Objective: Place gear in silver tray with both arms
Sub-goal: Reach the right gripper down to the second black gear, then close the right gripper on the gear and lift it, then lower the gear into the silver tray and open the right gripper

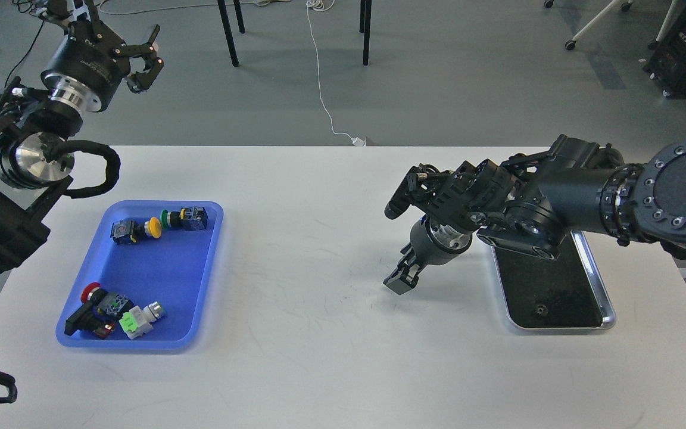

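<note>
- Silver tray sits at right of frame: shiny rim, dark glossy bottom holding one small dark gear.
- Blue plastic tray at left holds several push-button switches.
- My left gripper, upper left, gapes open, empty.
- My right gripper points down at the white table; I cannot tell its opening.

A white table was seen carrying a blue tray of parts capped in yellow, green and red, beside one lime-green piece, while the silver tray showed a shiny rim around a dark bottom, and both arms were black with silver rings.
</note>
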Available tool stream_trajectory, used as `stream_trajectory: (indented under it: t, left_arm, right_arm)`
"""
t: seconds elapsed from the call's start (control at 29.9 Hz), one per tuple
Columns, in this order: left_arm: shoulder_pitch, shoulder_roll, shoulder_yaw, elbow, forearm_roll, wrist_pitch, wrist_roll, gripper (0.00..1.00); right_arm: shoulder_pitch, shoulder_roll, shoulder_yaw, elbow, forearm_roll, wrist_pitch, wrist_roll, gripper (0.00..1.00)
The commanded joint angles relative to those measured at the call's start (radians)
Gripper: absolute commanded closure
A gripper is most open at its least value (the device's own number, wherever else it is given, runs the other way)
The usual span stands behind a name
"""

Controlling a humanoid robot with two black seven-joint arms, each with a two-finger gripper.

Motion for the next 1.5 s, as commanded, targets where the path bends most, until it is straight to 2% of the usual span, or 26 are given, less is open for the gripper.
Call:
stream_trajectory:
  t: [0.0,0.4,0.5,0.64,0.7,0.9,1.07,1.24,1.47]
  left_arm:
    - [0.001,0.0,-0.005,0.0,0.0,-0.001,0.0,0.03]
    - [0.001,0.012,-0.005,0.0,0.0,-0.007,0.0,0.03]
    - [0.001,0.014,-0.007,0.0,0.0,-0.007,0.0,0.03]
    - [0.003,0.014,-0.007,0.0,0.0,-0.007,0.0,0.03]
    - [0.003,0.017,-0.007,0.0,0.0,-0.007,0.0,0.03]
    - [0.004,0.022,-0.007,0.0,0.0,-0.007,0.0,0.03]
    - [0.006,0.034,-0.007,0.0,0.0,-0.009,0.0,0.03]
    - [0.006,0.054,-0.007,0.0,0.0,-0.013,-0.002,0.03]
    - [0.006,0.057,-0.005,-0.001,0.0,-0.013,-0.005,0.03]
  right_arm:
    - [-0.006,0.0,0.006,-0.001,0.003,-0.002,0.0,0.34]
    - [-0.031,0.0,0.007,-0.001,0.006,-0.005,0.004,0.4]
    - [-0.031,0.0,0.007,-0.001,0.006,-0.004,0.004,0.45]
    - [-0.032,0.0,0.006,-0.001,0.006,-0.004,0.004,0.65]
    - [-0.032,0.0,0.003,-0.001,0.005,-0.004,0.004,0.69]
    - [-0.032,0.0,0.001,0.0,0.005,-0.004,0.004,0.73]
    - [-0.023,0.0,0.007,-0.001,0.006,-0.005,0.004,0.83]
    - [0.046,0.0,0.042,0.003,0.008,-0.017,0.006,0.84]
    - [0.12,-0.231,0.038,0.092,-0.035,-0.013,0.004,0.83]
